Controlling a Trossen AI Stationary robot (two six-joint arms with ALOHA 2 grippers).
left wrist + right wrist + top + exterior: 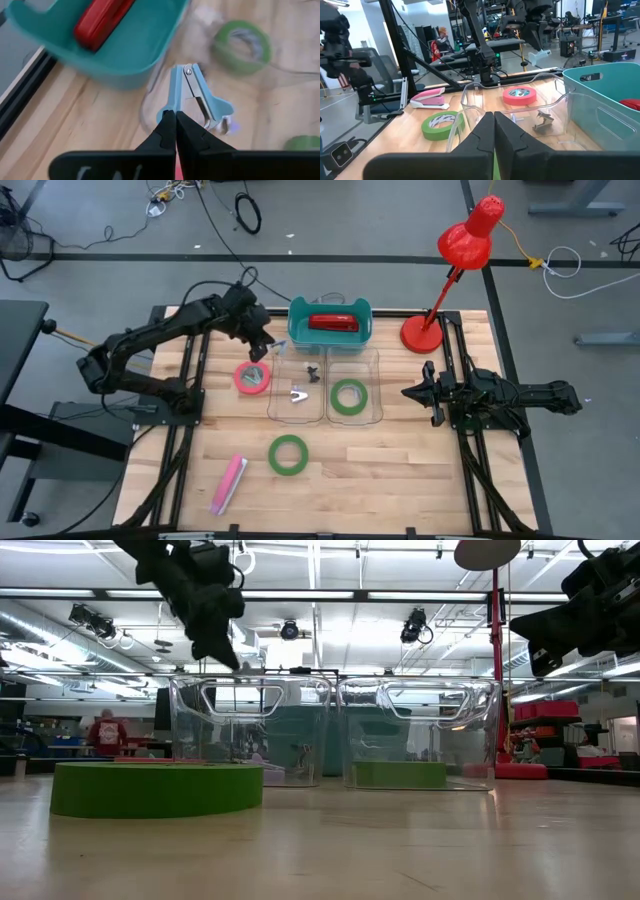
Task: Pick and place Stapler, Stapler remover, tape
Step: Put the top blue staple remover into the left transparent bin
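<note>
Pale blue plastic shows between the dark fingers of the left gripper [175,131]: they are pinched on one handle of a light-blue staple remover [196,97], whose long axis runs straight out ahead of the fingers with the hinge at the far end. In the high view this gripper [262,348] hangs at the back-left corner of the left clear bin [298,385], beside the teal tray [296,325] that holds a red stapler [333,323], so the remover sits just above the bin's rim, and the drop looks to turn on whether it clears that wall and ends up over the open compartment (a dark staple remover [314,372] and a metal one [299,393] already lie there). The right clear bin [372,405] holds a green tape roll [348,396]; a second green tape roll [288,454] and a red-pink tape roll [252,377] lie on the wooden desk [400,470], as does a pink stapler [229,483] near the front. The right gripper [415,391] waits at the right side of the desk, its fingers pressed together; the left arm is plainly the nearer one to the left bin.
</note>
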